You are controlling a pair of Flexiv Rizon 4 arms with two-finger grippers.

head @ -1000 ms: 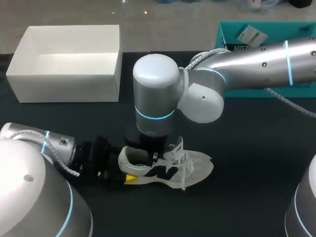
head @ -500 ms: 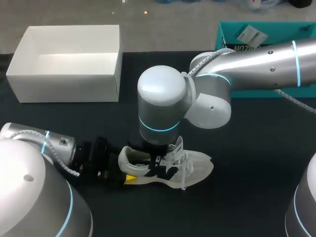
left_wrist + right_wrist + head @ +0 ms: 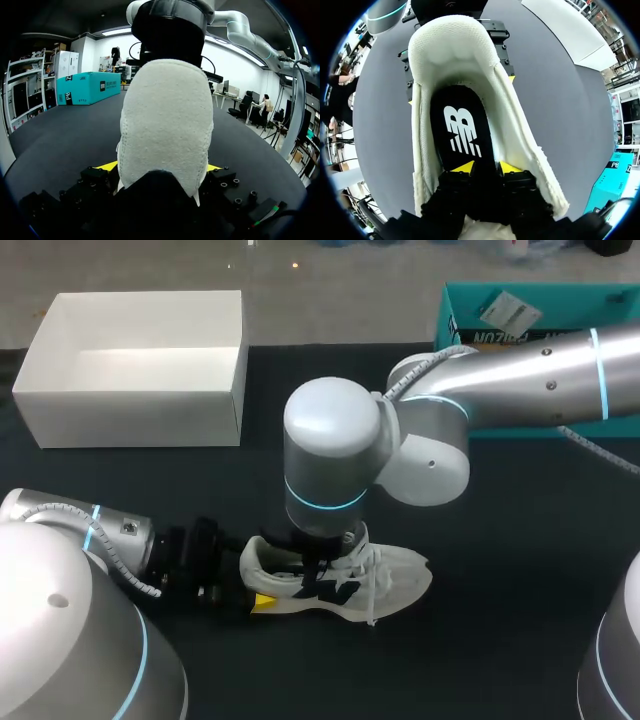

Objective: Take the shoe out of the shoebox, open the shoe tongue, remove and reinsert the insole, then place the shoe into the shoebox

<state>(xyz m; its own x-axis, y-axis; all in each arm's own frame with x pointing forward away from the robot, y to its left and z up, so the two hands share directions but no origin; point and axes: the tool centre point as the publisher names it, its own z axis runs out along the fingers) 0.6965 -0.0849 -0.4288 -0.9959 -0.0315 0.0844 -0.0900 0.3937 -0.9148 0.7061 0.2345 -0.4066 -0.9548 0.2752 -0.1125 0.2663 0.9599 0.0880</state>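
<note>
Shoe (image 3: 390, 575) on dark table (image 3: 500, 540), left gripper (image 3: 160, 167) clamped on heel (image 3: 165, 125), right gripper (image 3: 486, 167) inside, grip unclear.

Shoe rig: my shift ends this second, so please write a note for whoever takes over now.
Left gripper: shut on the shoe at its heel; shoe upright on the table.
Right gripper: down in the shoe's opening, at the insole; grip unclear.
White shoebox: open, empty, far left.
Done: shoe out.
Left: insole step (stage unclear), then shoe back in the box.
</note>
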